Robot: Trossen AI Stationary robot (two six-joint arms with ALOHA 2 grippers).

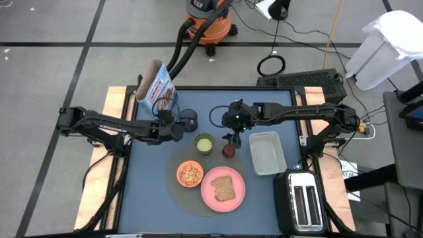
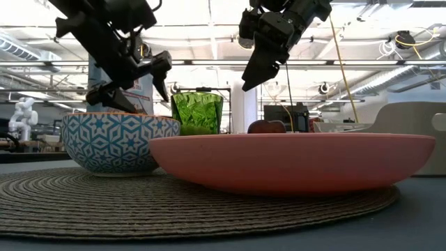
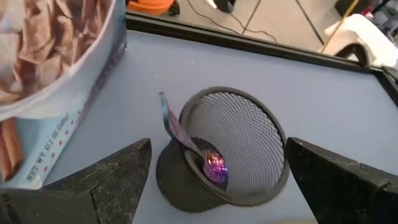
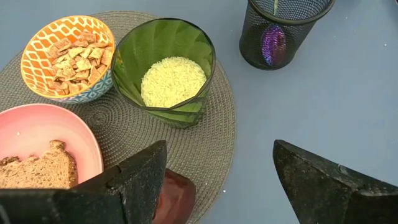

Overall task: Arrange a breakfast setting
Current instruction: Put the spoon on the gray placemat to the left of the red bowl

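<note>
Grey woven mat [image 1: 173, 188] lies on the blue table [image 1: 149, 205], near the middle of its front edge, and carries most of the setting.

Working from the left edge of the table:

1. Cereal box [image 1: 156, 90] stands at the back-left corner, off the mat.
2. Left gripper [image 1: 180, 125] hangs just in front of the box, fingers spread wide and holding nothing. The left wrist view shows those fingers on either side of a dark mesh cup [image 3: 233, 146], which stands upright on bare table with a purple spoon [image 3: 214, 165] inside it. The cup is well apart from the mat.
3. Orange bowl [image 1: 190, 174], filled with cereal, sits on the left part of the mat.
4. Green cup [image 1: 204, 143], partly filled with pale grains, sits at the mat's back edge.
5. Pink plate [image 1: 223, 188] rests on the right part of the mat, with a toast slice [image 1: 223, 189] on it.
6. Dark red fruit [image 1: 229, 151] lies at the mat's back-right rim, just beside the plate. Whether it rests on the mat or on the table cannot be told.
7. Right gripper [image 1: 230, 137] hovers directly above the fruit, fingers parted and clear of it; nothing is held.

Judged status: the bowl, green cup, plate and toast appear placed. Remaining items appear to be the mesh cup with its spoon, the cereal box, and possibly a final position for the fruit. The next step in hand looks like a grasp on the mesh cup by the left gripper.
</note>
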